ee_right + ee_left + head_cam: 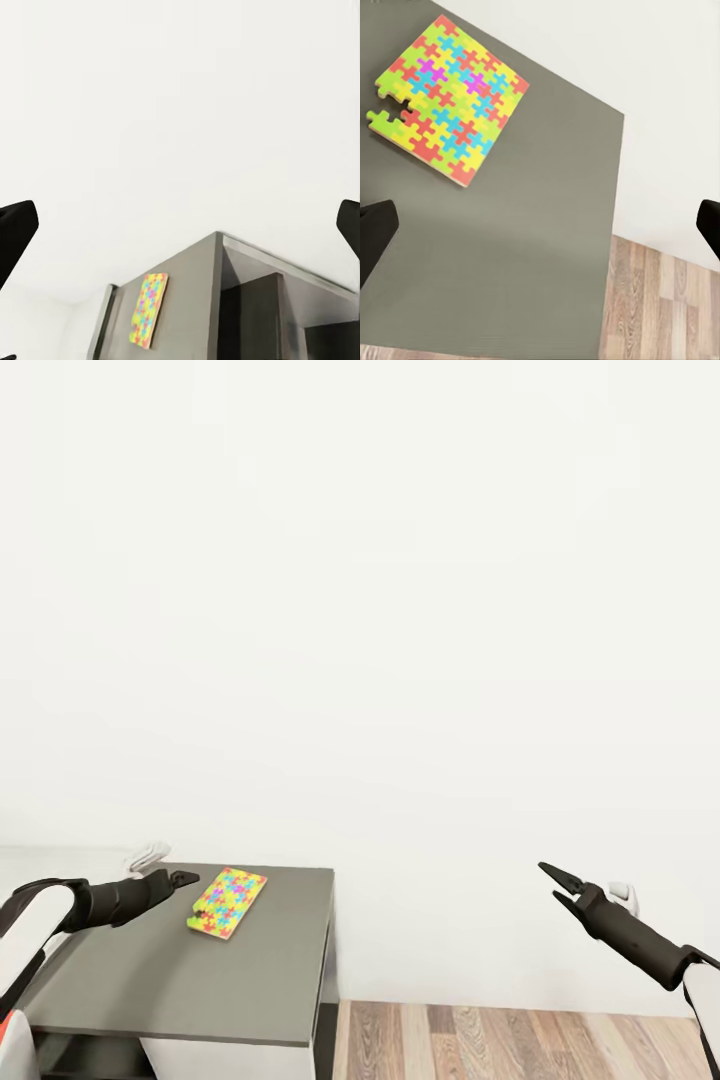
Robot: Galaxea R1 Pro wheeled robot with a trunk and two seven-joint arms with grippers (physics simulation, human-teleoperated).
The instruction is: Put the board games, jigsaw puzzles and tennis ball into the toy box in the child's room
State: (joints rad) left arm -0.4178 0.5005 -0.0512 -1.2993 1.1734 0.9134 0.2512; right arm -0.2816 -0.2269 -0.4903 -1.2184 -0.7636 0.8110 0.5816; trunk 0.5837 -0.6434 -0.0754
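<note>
Jigsaw puzzle (227,903): flat on the dark-grey tabletop (200,970), near corner piece loose.
Left gripper (185,878): fingers spread, empty, tips partly hidden.
Right gripper (556,886): fingers parted, empty.

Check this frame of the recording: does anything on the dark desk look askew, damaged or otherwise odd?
One thing stands out. The jigsaw puzzle on the dark grey desk is not quite whole: at one corner a green piece juts out from the square, leaving a ragged edge. The puzzle also lies skewed to the desk's edges. Otherwise nothing looks spilled or damaged.
</note>
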